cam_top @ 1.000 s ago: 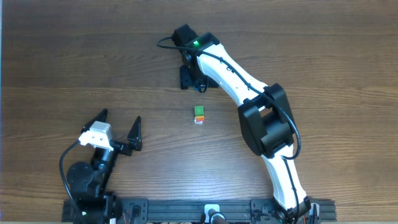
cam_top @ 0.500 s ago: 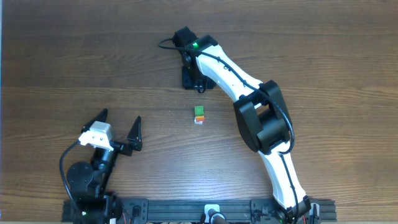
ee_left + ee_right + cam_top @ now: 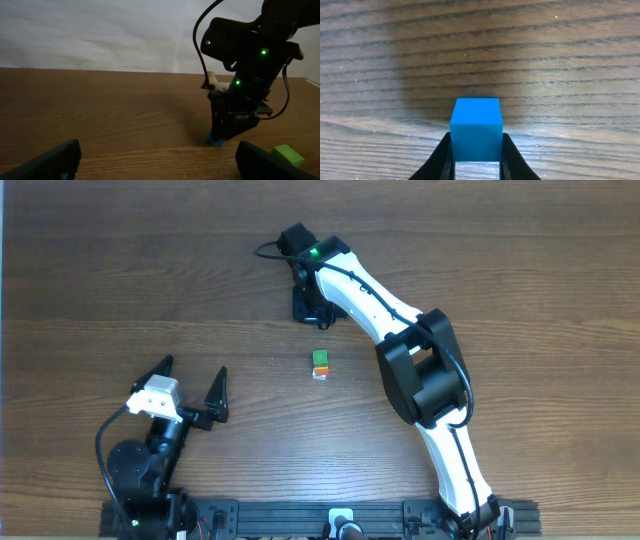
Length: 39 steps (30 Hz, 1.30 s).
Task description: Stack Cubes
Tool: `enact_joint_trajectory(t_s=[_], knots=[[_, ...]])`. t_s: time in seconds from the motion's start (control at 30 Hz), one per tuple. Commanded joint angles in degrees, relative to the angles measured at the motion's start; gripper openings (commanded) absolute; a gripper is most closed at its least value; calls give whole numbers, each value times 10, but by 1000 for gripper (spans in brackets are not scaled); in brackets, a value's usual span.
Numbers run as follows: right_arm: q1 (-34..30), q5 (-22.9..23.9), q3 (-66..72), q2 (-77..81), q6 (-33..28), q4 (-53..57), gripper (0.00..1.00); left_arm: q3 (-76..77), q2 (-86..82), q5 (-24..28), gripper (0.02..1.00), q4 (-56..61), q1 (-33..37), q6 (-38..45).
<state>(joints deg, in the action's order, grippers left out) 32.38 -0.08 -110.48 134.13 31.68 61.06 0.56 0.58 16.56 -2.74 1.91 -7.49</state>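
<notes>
The right gripper (image 3: pixel 476 151) clamps a smooth, sharp-edged blue cube (image 3: pixel 475 122) on the grainy wooden table (image 3: pixel 550 60), its lower sides hidden by the fingers; the left gripper (image 3: pixel 193 367) gapes wide.

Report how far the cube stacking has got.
Done: green cube sits atop an orange cube. In hand: right gripper is closed on the blue cube, low at the table. Remaining: lifting it onto the green cube. Left gripper is open.
</notes>
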Motion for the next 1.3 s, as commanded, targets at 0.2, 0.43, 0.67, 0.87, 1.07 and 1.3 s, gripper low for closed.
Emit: enact_joint_trajectory(t_s=[0.2,0.43,0.67,0.87,1.07,1.3], knots=[[-3,5,-14,9,9,12,12,-2,-3,6,998,-1,-3,7],[-4,26,-58,-13,7,45,12,-2,-3,6,996,-1,-3,7],[9,60,-90,-110,-20,130,12,-2,-3,6,998,-1,-3,7],[50,74,-90,-193,-25,199,12,-2,-3,6,998,-1,-3,7],[78,47,-38,-215,7,249,14,-2,-3,6,996,-1,-3,7],[86,-3,61,-226,11,183,14,-2,-3,6,998,-1,-3,7]])
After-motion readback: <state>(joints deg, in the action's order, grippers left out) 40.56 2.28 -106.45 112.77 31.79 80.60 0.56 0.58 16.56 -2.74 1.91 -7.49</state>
